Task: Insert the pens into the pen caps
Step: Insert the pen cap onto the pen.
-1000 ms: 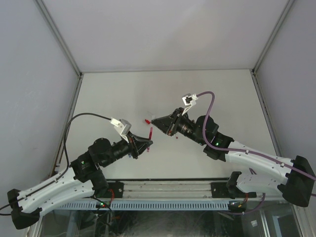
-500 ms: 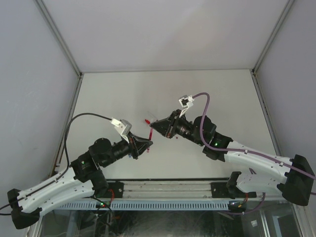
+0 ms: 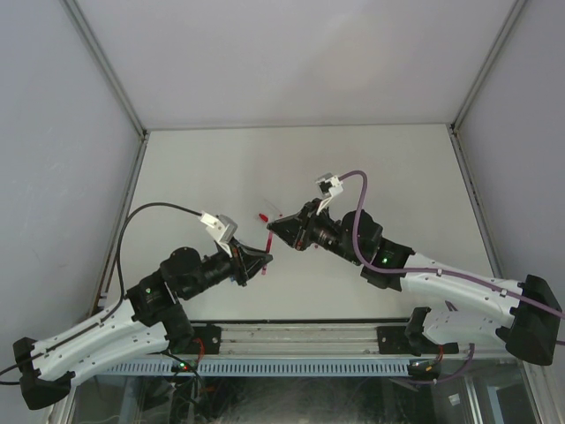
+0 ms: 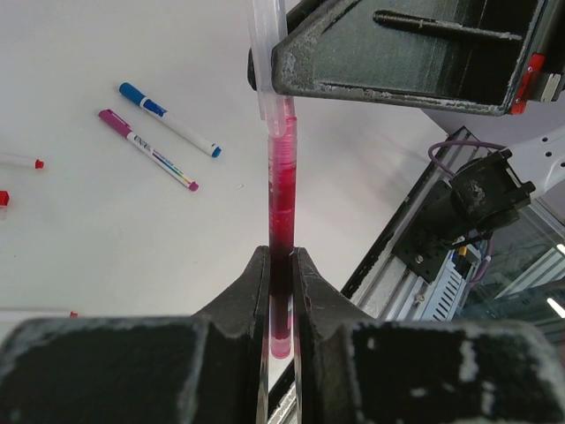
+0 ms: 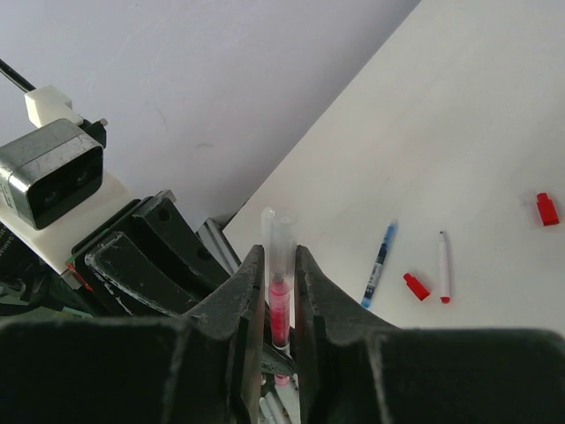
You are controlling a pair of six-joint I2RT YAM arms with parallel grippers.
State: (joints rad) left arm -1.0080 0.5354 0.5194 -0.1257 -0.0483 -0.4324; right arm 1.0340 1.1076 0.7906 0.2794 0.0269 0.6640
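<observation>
Well, slim translucent pen [image 4: 282,177], magenta-red ink, clear upper end.

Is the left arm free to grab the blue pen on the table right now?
Probably not yet: the left gripper is shut on the red pen, and the right gripper grips a clear cap at the pen's upper end. The blue pen itself lies unobstructed on the table.

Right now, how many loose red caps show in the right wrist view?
2. One red cap lies between the blue pen and a red-tipped pen; the other near the right edge. More may be hidden.
</observation>
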